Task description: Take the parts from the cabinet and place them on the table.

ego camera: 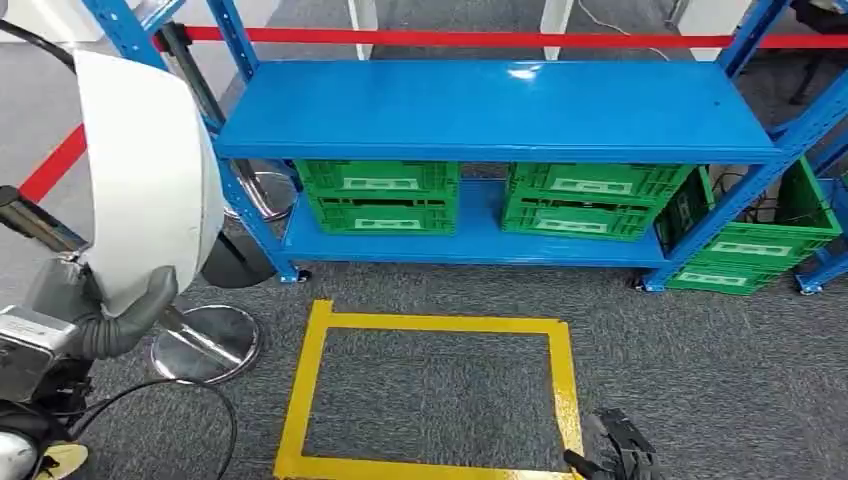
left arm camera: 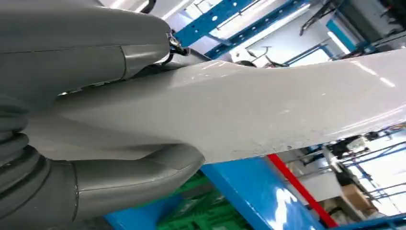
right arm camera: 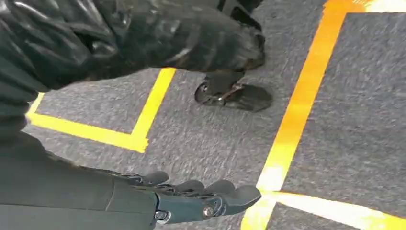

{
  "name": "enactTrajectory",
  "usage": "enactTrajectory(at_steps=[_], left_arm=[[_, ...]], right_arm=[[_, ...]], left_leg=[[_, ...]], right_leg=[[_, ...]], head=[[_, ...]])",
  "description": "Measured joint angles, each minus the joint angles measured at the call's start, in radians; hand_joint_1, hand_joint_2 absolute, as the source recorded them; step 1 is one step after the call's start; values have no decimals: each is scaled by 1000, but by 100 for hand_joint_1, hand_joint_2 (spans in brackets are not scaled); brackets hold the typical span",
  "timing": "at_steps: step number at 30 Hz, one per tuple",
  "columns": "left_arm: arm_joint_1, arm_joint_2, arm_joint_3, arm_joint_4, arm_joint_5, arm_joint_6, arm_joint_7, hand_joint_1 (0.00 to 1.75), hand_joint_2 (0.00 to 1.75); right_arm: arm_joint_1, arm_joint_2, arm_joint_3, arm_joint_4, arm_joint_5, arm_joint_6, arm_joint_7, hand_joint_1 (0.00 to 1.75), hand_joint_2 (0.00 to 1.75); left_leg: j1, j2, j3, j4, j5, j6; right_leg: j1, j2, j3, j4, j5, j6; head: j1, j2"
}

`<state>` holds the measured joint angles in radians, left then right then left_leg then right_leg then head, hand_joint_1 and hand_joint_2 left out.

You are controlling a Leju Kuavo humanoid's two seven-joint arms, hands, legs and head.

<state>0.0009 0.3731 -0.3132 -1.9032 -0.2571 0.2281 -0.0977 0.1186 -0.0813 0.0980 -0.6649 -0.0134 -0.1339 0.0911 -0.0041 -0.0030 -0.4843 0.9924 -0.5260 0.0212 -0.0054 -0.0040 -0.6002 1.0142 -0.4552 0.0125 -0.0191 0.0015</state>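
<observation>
A large white curved shell part point(ego camera: 140, 170) stands upright at the left of the head view, and my left hand point(ego camera: 120, 325) grips its lower edge. In the left wrist view the grey thumb point(left arm camera: 134, 177) presses under the same white part point(left arm camera: 268, 110). The blue cabinet rack point(ego camera: 500, 105) stands ahead, with green crates point(ego camera: 380, 195) on its lower shelf. My right hand point(ego camera: 615, 450) hangs low at the bottom right over the carpet. Its dark fingers point(right arm camera: 206, 199) are stretched out with nothing in them.
A yellow tape square point(ego camera: 315, 380) marks the grey carpet in front of the rack. A chrome stand base point(ego camera: 205, 345) sits left of it. More green crates point(ego camera: 750, 245) stand right of the rack. A red barrier tape point(ego camera: 450, 38) runs behind.
</observation>
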Motion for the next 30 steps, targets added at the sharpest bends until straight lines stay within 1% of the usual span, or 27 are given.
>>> enactTrajectory(at_steps=[2,3,4,5,6,7,8,9,10,11,12,13,14,15,16,17,18,19,20,22,23,24,25,26,27,28,30], left_arm=[[-4,0,-2,7,3,2,-2,175,175],[-6,0,-4,10,5,2,-2,175,175],[-11,-1,-6,12,5,2,-3,175,175],[-11,-2,-7,15,5,3,-4,175,175],[-12,-2,-7,17,6,5,-4,175,175],[-12,-3,-8,20,6,5,-4,175,175],[-12,-4,-9,22,6,5,-4,175,175],[-12,-4,-10,24,6,5,-4,175,175],[-12,-4,-11,27,6,5,-4,175,175],[-12,-5,-11,29,6,5,-4,175,175],[-12,-5,-12,31,6,5,-4,175,175],[-12,-5,-13,31,6,5,-4,175,175],[-13,-5,-13,31,6,5,-4,175,175],[-15,-5,-14,31,6,6,-5,175,175],[-18,-5,-15,32,7,6,-5,175,175],[-21,-5,-16,32,7,6,-6,175,175],[-21,-4,-17,34,8,6,-6,175,175],[-20,-3,-18,36,9,6,-6,175,175],[-22,-2,-20,37,9,6,-7,175,175],[-23,-2,-21,38,10,6,-7,175,175],[-24,-2,-23,39,10,5,-7,175,175],[-24,-2,-25,40,10,6,-7,175,175],[-25,-2,-27,41,10,6,-7,175,175],[-25,-2,-29,42,10,6,-7,175,175],[-25,-2,-31,42,9,6,-7,175,175],[-26,-2,-32,41,9,6,-7,175,175],[-31,1,-32,41,8,6,-7,175,175]], right_arm=[[4,0,-7,5,-4,8,-8,0,0],[8,0,-11,7,-5,10,-9,0,0],[10,-2,-16,10,-5,10,-11,0,0],[11,-1,-18,11,-5,11,-11,0,0],[10,-1,-18,13,-6,12,-11,0,0],[9,-1,-19,14,-6,14,-12,0,0],[9,-1,-19,14,-6,14,-12,0,0],[9,-1,-21,16,-7,14,-11,0,0],[9,-1,-22,16,-7,14,-12,0,0],[9,-1,-24,18,-7,14,-11,0,0],[8,-1,-24,18,-8,14,-12,0,0],[6,-1,-24,18,-8,14,-12,0,0],[2,-1,-24,18,-11,15,-12,0,0],[1,-1,-25,18,-10,17,-14,0,0],[3,-1,-25,19,-6,18,-15,0,0],[5,-1,-25,20,-2,18,-16,0,0],[8,0,-25,20,0,18,-14,0,0],[10,4,-24,21,1,19,-15,0,0],[11,4,-24,21,1,19,-14,0,0],[12,4,-24,21,1,19,-14,0,0],[12,4,-24,20,-1,18,-14,0,0],[15,5,-24,18,-4,16,-14,0,0],[22,5,-24,11,-6,13,-14,0,0],[26,5,-24,8,-14,9,-17,0,0],[28,5,-24,6,-21,7,-20,0,0],[31,6,-24,0,-24,6,-22,0,0],[37,8,-24,-17,-33,3,-26,0,0]], left_leg=[[-8,0,-12,0,12,5],[-5,2,-17,-18,24,13],[3,11,-14,-31,32,15],[4,10,-28,-33,43,27],[4,11,-43,-30,52,28],[2,12,-57,-25,61,28],[1,13,-72,-20,69,28],[1,14,-88,-14,77,27],[1,14,-104,-7,84,25],[2,15,-121,0,91,23],[2,14,-139,9,99,19],[2,14,-152,17,107,15],[-1,12,-162,24,112,9],[-2,11,-168,28,123,3],[-2,9,-168,24,135,-2],[0,7,-172,19,147,-7],[-2,1,-177,18,161,-13],[2,0,-187,22,142,-18],[2,1,-197,49,79,-28],[11,1,-211,177,-57,-41],[14,1,-214,248,-93,-45],[15,1,-213,307,-90,-48],[16,1,-202,334,-47,-50],[16,1,-174,322,-1,-48],[16,1,-133,276,36,-46],[16,2,-69,194,41,-41],[9,5,73,-18,-39,-25]], right_leg=[[-7,0,-9,-8,19,14],[-2,2,-10,-10,27,23],[-4,6,-22,3,-7,25],[-4,6,-46,43,-65,28],[-5,5,-66,116,-126,29],[-7,5,-82,190,-170,31],[-7,5,-94,259,-195,34],[-7,5,-93,297,-188,36],[-7,5,-75,295,-154,37],[-7,5,-42,260,-111,38],[-7,4,14,187,-73,36],[-7,5,75,103,-68,34],[-5,7,130,20,-106,31],[-3,10,165,-36,-124,22],[0,10,148,-27,-113,21],[3,8,150,-25,-112,17],[0,1,121,-27,-99,7],[-8,-10,115,-28,-86,-2],[-7,-16,109,-27,-75,-15],[-5,-32,80,-26,-52,-21],[-4,-39,64,-25,-41,-22],[-3,-47,47,-20,-27,-21],[-3,-53,24,-12,-16,-19],[-3,-56,3,-5,-8,-16],[-3,-60,-16,3,0,-13],[-3,-62,-31,9,9,-9],[1,-64,-40,13,24,0]], head=[[-2,0],[0,0],[0,0],[6,0],[10,0],[8,0],[10,0],[10,0],[11,0],[10,0],[10,0],[10,0],[10,0],[7,0],[6,0],[8,0],[6,0],[10,0],[6,0],[3,0],[1,0],[2,0],[1,0],[1,0],[1,0],[0,0],[3,0]])
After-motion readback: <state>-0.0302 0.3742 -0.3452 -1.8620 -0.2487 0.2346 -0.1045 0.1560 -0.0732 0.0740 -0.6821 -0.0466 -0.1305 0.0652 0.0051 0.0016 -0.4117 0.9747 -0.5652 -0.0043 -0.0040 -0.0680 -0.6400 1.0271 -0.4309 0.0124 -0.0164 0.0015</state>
